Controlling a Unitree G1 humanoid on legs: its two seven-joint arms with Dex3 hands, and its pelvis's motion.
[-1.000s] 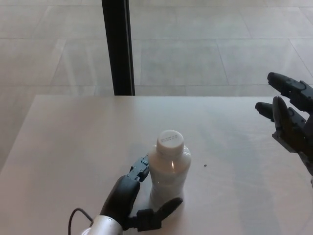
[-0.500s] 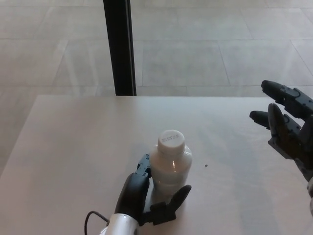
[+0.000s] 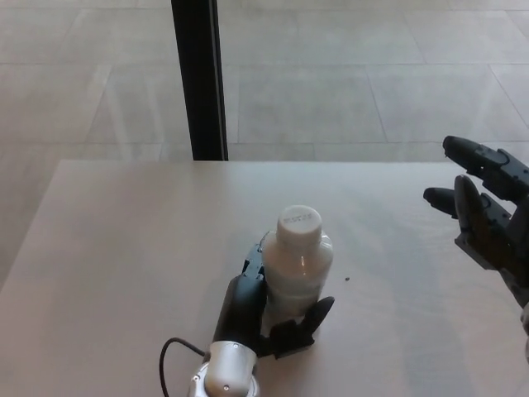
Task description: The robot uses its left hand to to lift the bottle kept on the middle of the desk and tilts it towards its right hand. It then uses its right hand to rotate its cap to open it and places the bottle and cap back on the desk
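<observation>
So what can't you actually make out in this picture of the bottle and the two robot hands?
- Head view: the bottle's base is hidden by the left robot hand, so whether it has left the desk is unclear.
- The cap's embossed marking is too small to read.
- The right robot hand is cut off by the picture's right edge.
- The dark speck is too small to identify.

Left hand (image 3: 269, 310): enters from the bottom edge, silver wrist lowest, a thin black cable looping off beside it; black palm upright; fingers (image 3: 253, 263) on the far left side and thumb (image 3: 312, 318) curling in from the near right, closed around the bottle (image 3: 297, 269) it grips. Right hand (image 3: 486, 207): at the right edge, raised, holding nothing; black fingers spread apart and pointing toward picture left; forearm cut off by the frame edge.
</observation>
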